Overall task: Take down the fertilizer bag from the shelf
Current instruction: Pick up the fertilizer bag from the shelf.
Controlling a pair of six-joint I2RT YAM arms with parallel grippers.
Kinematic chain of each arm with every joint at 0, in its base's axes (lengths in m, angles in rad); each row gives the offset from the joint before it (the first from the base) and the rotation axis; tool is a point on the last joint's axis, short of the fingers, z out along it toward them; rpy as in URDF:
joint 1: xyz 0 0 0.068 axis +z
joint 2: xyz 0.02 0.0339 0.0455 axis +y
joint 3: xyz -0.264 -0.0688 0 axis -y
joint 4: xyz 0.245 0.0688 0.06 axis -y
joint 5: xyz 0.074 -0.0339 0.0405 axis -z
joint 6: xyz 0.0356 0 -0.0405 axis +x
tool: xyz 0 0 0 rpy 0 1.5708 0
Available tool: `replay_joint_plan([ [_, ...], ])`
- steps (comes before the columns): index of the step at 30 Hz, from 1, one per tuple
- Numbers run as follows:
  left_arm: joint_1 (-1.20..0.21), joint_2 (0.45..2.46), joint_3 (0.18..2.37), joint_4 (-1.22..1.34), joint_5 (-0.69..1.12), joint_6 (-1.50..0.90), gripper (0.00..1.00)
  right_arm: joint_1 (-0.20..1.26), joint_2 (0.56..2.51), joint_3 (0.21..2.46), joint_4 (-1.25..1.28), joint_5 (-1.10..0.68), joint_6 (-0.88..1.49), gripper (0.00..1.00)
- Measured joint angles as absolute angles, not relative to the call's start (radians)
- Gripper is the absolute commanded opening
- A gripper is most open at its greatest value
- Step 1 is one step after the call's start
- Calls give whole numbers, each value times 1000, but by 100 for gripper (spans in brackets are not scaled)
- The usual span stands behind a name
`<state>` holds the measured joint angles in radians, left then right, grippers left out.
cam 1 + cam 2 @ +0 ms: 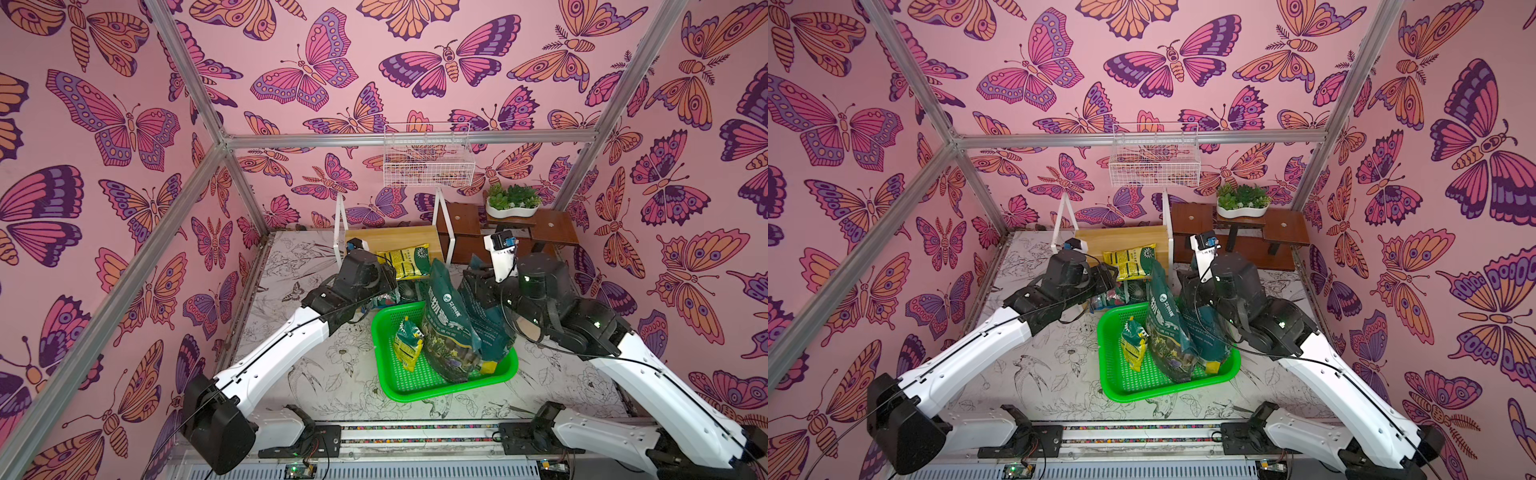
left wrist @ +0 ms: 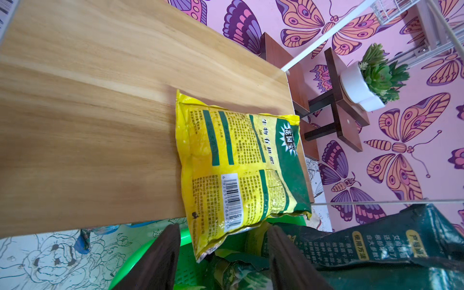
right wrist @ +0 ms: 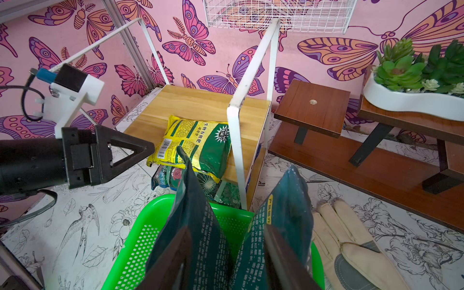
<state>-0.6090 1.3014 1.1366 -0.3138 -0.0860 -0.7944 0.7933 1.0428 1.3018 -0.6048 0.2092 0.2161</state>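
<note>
As left fingers (image 2: 160,258) stand apart, fertilizer bag (image 2: 238,163) corner sits between.

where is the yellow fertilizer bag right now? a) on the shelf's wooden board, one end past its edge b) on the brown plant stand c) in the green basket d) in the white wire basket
a: the yellow fertilizer bag lies on the shelf board, one end overhanging its edge.

Green basket (image 1: 419,380), potted succulents (image 1: 513,198), pale glove (image 3: 349,241).
</note>
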Motion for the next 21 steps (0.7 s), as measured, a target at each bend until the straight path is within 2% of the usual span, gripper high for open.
replay_joint_plan([
  [10, -609, 1363, 1104, -270, -44, -805, 57, 793, 1041, 1301, -605, 213, 215, 49],
  [12, -609, 1365, 1104, -264, -41, -810, 52, 793, 1039, 1301, -605, 216, 212, 49],
  [16, -610, 1374, 1104, -256, -35, -821, 35, 793, 1032, 1302, -605, 220, 212, 49],
  [21, -610, 1376, 1104, -249, -32, -823, 19, 793, 1026, 1302, -605, 220, 212, 49],
])
